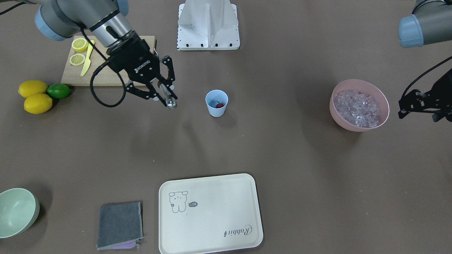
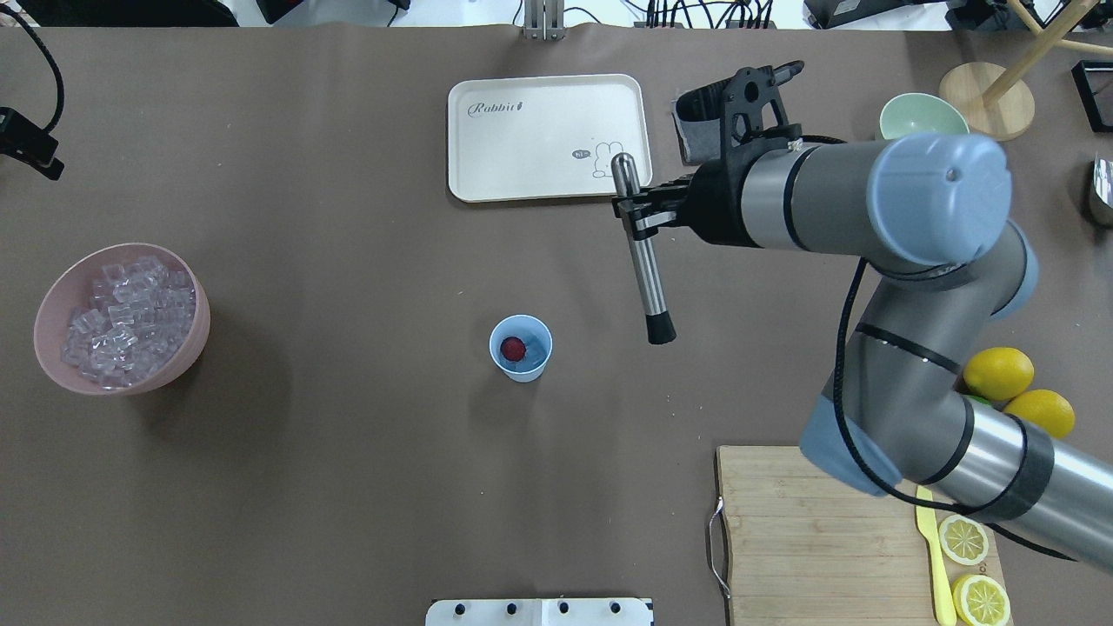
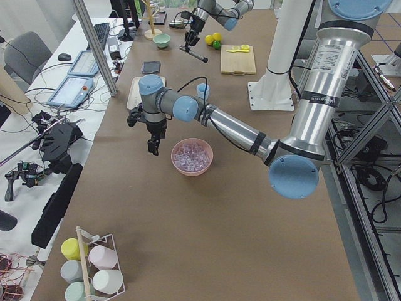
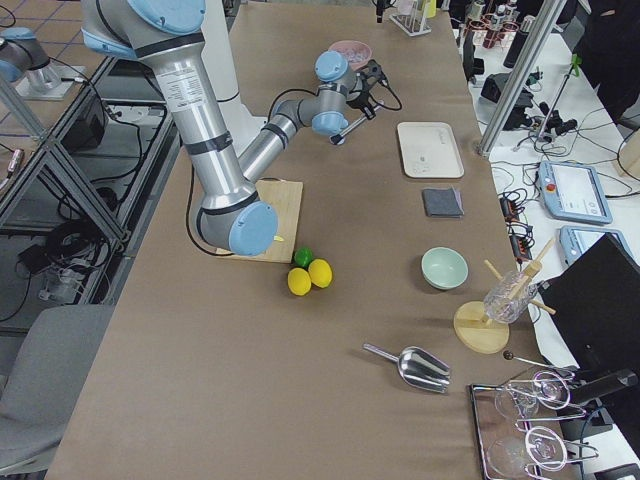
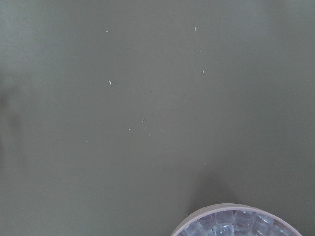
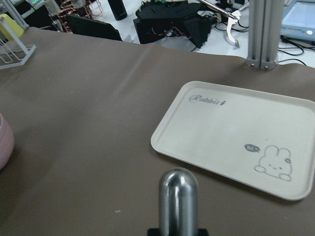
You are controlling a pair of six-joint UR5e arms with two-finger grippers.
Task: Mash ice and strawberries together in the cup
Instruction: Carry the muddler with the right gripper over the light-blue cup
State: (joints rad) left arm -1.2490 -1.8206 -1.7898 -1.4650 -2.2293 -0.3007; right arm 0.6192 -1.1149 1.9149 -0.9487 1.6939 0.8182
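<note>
The light blue cup stands upright mid-table with a red strawberry inside. The ice is heaped in a pink bowl off to one side. My right gripper is shut on a metal muddler, held at a slant above the table beside the cup and apart from it. My left gripper hangs beyond the pink bowl, seemingly open, with nothing in it.
A cream tray lies across the table from the robot, with a grey cloth and a green bowl beside it. A wooden board carries lemon halves and a yellow knife. Two lemons and a lime lie nearby.
</note>
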